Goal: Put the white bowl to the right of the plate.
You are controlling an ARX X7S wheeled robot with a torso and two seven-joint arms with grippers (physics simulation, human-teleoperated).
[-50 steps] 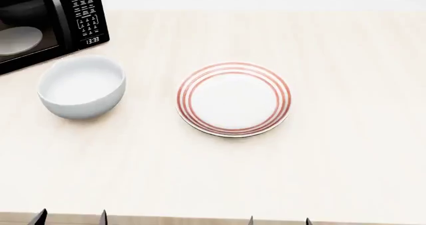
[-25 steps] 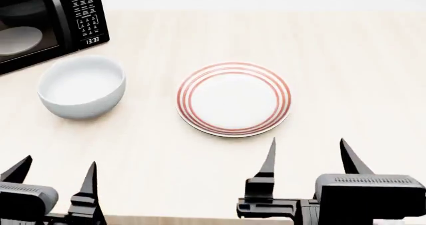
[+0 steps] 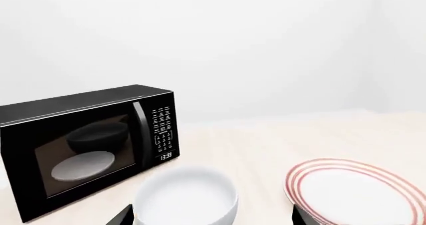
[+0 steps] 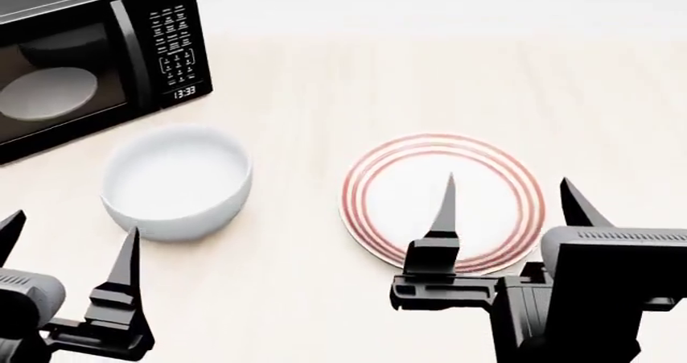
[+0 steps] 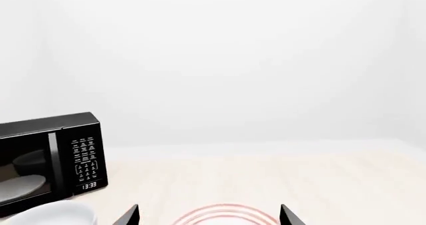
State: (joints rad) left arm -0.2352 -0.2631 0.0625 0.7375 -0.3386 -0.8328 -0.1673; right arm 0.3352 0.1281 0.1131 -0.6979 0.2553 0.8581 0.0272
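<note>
A black microwave [image 4: 92, 61] sits at the far left of a pale wooden table [image 4: 322, 73]. Its door is shut, and a pale round disc [image 4: 48, 93] shows through the dark glass. Small white buttons [image 4: 177, 45] run down its right side, and a little clock [image 4: 183, 93] under them reads 13:33. Behind the table is a plain white wall [image 3: 233, 40].

Both black grippers hover low with fingers spread wide and empty: left gripper [image 4: 67, 238], right gripper [image 4: 510, 192].
</note>
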